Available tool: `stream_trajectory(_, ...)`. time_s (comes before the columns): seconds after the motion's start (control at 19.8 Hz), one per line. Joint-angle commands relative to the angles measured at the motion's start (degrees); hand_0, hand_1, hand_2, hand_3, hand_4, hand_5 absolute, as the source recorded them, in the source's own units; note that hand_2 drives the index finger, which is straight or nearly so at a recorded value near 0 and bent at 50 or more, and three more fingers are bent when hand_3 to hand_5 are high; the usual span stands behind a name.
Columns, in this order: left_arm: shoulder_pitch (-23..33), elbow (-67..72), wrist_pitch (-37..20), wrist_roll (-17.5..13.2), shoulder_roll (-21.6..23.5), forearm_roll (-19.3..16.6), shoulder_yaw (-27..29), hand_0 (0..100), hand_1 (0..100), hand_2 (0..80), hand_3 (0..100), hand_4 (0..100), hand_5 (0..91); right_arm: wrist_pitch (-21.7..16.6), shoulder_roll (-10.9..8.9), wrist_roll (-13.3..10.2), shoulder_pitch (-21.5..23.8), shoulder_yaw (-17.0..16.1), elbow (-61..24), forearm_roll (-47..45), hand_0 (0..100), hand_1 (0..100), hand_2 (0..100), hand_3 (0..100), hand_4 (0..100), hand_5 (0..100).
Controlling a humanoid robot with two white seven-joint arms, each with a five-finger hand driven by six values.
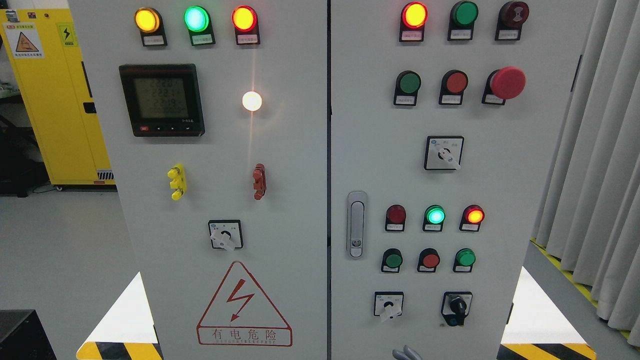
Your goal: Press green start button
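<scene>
A grey cabinet (pixel 300 200) fills the view. On its right door, a green button (pixel 409 83) sits beside a red button (pixel 456 82) and red mushroom button (pixel 507 83). Grey fingertips (pixel 407 354) show at the bottom edge.

A grey steel cabinet (pixel 300 200) is split into two doors; the black digital meter (pixel 161 100) is mounted left, the round green push button (pixel 409 83) right, above a white rotary switch (pixel 444 153).

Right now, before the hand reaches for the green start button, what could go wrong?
1. Wrong target: the upper green button, the lower green button and the right green button look alike; labels are unreadable.
2. A red button sits beside the upper one; a slip may press it.
3. The right hand shows only at the bottom edge, below them.
</scene>
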Motion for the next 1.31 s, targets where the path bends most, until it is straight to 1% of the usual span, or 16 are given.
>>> stream_trajectory(0.0, -0.02, -0.06, 0.04, 0.02, 0.00, 0.00, 0.00, 12, 56, 0.0, 0, 0, 0.0, 0.03, -1.06, 0.03, 0.15, 0.00, 0.47, -0.18, 60, 75, 0, 22, 24, 24)
stream_trajectory(0.15, -0.02, -0.06, 0.04, 0.02, 0.00, 0.00, 0.00, 12, 56, 0.0, 0, 0, 0.0, -0.06, -0.97, 0.20, 0.15, 0.00, 0.47, -0.18, 61, 75, 0, 20, 19, 21)
stream_trajectory(0.2, -0.02, 0.03, 0.04, 0.02, 0.00, 0.00, 0.00, 12, 56, 0.0, 0, 0, 0.0, -0.06, -0.97, 0.20, 0.15, 0.00, 0.47, -0.18, 63, 74, 0, 15, 13, 14)
stream_trajectory(0.4, -0.02, 0.03, 0.04, 0.02, 0.00, 0.00, 0.00, 12, 56, 0.0, 0, 0, 0.0, 0.03, -1.06, 0.29, -0.37, 0.00, 0.20, 1.65, 65, 73, 0, 12, 10, 10)
stream_trajectory(0.5, -0.02, 0.03, 0.04, 0.02, 0.00, 0.00, 0.00, 12, 56, 0.0, 0, 0, 0.0, -0.14, -1.06, 0.12, -1.42, -2.00, 0.29, 10.75, 62, 73, 0, 12, 11, 11)
stream_trajectory(0.61, -0.02, -0.06, 0.04, 0.02, 0.00, 0.00, 0.00, 12, 56, 0.0, 0, 0, 0.0, -0.84, -0.97, 0.03, -2.48, -6.48, 0.21, 23.05, 53, 75, 0, 14, 14, 12)
stream_trajectory(0.66, -0.02, 0.03, 0.04, 0.02, 0.00, 0.00, 0.00, 12, 56, 0.0, 0, 0, 0.0, -1.37, -0.97, -0.06, -3.01, -7.54, 0.12, 27.72, 47, 77, 0, 18, 19, 16)
stream_trajectory(0.76, -0.02, -0.06, 0.04, 0.02, 0.00, 0.00, 0.00, 12, 56, 0.0, 0, 0, 0.0, -1.64, -0.88, -0.85, -4.67, -8.08, -0.06, 34.59, 51, 80, 0, 25, 25, 22)
stream_trajectory(0.86, -0.02, -0.06, 0.04, 0.02, 0.00, 0.00, 0.00, 12, 56, 0.0, 0, 0, 0.0, -1.55, -0.71, -1.29, -6.87, -9.30, -0.41, 40.83, 56, 84, 0, 45, 53, 52)
stream_trajectory(0.91, -0.02, 0.03, 0.04, 0.02, 0.00, 0.00, 0.00, 12, 56, 0.0, 0, 0, 0.0, -1.46, -0.62, -1.38, -7.84, -9.92, -0.41, 43.30, 56, 85, 0, 48, 57, 57)
stream_trajectory(0.96, -0.02, 0.03, 0.04, 0.02, 0.00, 0.00, 0.00, 12, 56, 0.0, 0, 0, 0.0, -1.29, -0.53, -1.38, -8.89, -10.19, -0.41, 44.98, 56, 87, 0, 55, 68, 70)
stream_trajectory(1.01, -0.02, -0.06, 0.04, 0.02, 0.00, 0.00, 0.00, 12, 56, 0.0, 0, 0, 0.0, -1.03, -0.53, -1.38, -10.29, -10.37, -0.41, 46.13, 58, 91, 0, 68, 82, 88)
stream_trajectory(1.06, -0.02, -0.06, 0.04, 0.02, 0.00, 0.00, 0.00, 12, 56, 0.0, 0, 0, 0.0, -0.41, -0.62, -1.29, -11.52, -10.80, -0.24, 46.83, 61, 93, 0, 73, 86, 92)
stream_trajectory(1.11, -0.02, -0.06, 0.04, 0.02, 0.00, 0.00, 0.00, 12, 56, 0.0, 0, 0, 0.0, 0.55, -0.62, -1.38, -12.76, -11.07, 0.02, 47.36, 66, 95, 0, 84, 99, 100)
stream_trajectory(1.16, -0.02, -0.06, 0.04, 0.02, 0.00, 0.00, 0.00, 12, 56, 0.0, 0, 0, 0.0, 1.69, -0.62, -1.38, -13.72, -11.24, 0.11, 47.98, 64, 94, 0, 96, 100, 100)
stream_trajectory(1.26, -0.02, -0.06, 0.04, 0.02, 0.00, 0.00, 0.00, 12, 56, 0.0, 0, 0, 0.0, 3.98, -0.70, -1.38, -15.40, -11.25, 0.29, 48.95, 63, 94, 0, 97, 100, 100)
